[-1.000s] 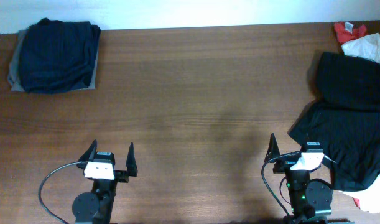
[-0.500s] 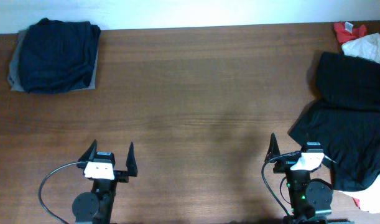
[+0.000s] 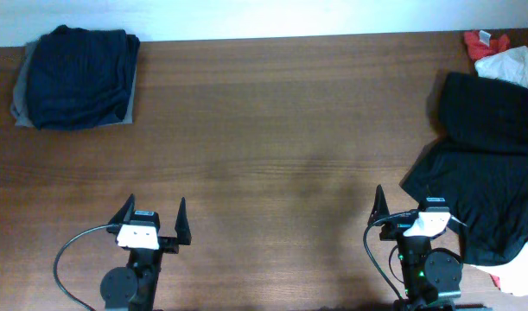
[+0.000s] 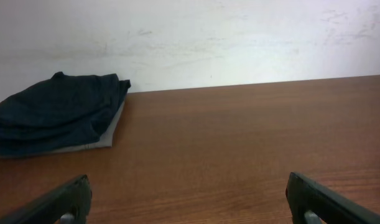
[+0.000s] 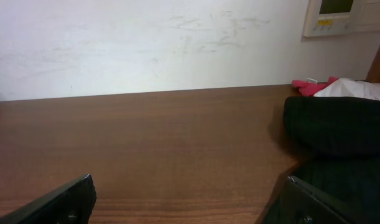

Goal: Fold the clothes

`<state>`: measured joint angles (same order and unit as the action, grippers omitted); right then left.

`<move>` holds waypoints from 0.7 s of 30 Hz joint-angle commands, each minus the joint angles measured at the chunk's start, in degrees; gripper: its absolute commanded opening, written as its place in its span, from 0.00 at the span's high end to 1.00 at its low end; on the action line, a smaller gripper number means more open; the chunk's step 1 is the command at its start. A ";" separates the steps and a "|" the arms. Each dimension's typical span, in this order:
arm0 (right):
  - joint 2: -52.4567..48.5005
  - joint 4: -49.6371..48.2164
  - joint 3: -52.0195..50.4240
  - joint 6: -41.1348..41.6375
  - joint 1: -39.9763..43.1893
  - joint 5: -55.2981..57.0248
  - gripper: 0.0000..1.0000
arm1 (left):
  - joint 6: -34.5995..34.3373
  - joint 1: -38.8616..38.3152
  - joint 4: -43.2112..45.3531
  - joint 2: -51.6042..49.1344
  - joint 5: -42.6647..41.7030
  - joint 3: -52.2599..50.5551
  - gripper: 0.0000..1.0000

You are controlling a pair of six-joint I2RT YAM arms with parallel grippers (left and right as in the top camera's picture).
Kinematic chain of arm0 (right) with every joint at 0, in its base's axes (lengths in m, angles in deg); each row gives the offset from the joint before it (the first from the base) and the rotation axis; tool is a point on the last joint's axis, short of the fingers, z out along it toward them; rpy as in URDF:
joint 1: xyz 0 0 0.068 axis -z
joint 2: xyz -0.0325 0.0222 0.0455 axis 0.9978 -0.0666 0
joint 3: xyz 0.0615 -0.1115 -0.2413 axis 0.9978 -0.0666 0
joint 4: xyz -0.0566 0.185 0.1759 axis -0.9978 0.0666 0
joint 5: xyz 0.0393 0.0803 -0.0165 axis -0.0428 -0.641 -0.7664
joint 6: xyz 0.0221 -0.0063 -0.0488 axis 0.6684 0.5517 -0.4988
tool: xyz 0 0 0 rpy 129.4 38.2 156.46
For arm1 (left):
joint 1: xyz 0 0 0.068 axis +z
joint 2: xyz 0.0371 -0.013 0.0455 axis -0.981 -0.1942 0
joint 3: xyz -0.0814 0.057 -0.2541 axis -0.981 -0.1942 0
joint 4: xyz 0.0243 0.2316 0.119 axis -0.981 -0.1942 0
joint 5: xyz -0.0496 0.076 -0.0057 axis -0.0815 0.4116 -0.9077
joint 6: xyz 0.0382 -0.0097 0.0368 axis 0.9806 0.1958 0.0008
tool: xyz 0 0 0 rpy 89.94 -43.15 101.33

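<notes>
Brown wood makes up the table [image 3: 272, 130], and a white wall [image 4: 239, 37] stands behind it. The left gripper [image 3: 155, 206] and the right gripper [image 5: 188, 183] both sit at the near edge with their fingers wide apart and nothing in them, the left one over bare wood and the right one just beside the big black cloth [image 3: 488, 173], which lies all wrinkled at the right side. Past the big black cloth, in the far right corner, are a white cloth [image 3: 510, 65] and a small red cloth [image 3: 484, 41], and in the far left corner a navy cloth [image 3: 78, 73] sits folded on top of a grey cloth [image 3: 20, 99].
</notes>
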<state>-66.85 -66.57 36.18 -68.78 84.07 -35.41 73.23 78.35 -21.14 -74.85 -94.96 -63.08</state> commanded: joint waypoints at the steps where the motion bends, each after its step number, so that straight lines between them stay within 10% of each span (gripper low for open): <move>1: 0.59 0.33 -0.26 -0.33 0.26 1.73 0.02 | 0.87 0.26 -0.11 0.26 0.39 -0.28 0.01; 8: 0.59 -0.87 -0.26 3.26 0.26 -2.27 0.02 | 0.90 0.26 -0.11 0.26 0.42 -0.28 0.01; 15: 0.59 -1.09 -0.26 38.12 0.26 -47.01 0.01 | 0.90 0.26 -0.11 0.26 0.42 -0.28 0.01; 21: 0.59 -21.24 -0.26 59.08 0.26 -48.46 0.02 | 0.90 0.26 -0.11 0.26 0.39 -0.28 0.00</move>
<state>-66.92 -75.09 36.18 -23.51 84.16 -78.05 73.23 78.35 -21.14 -74.85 -94.96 -63.08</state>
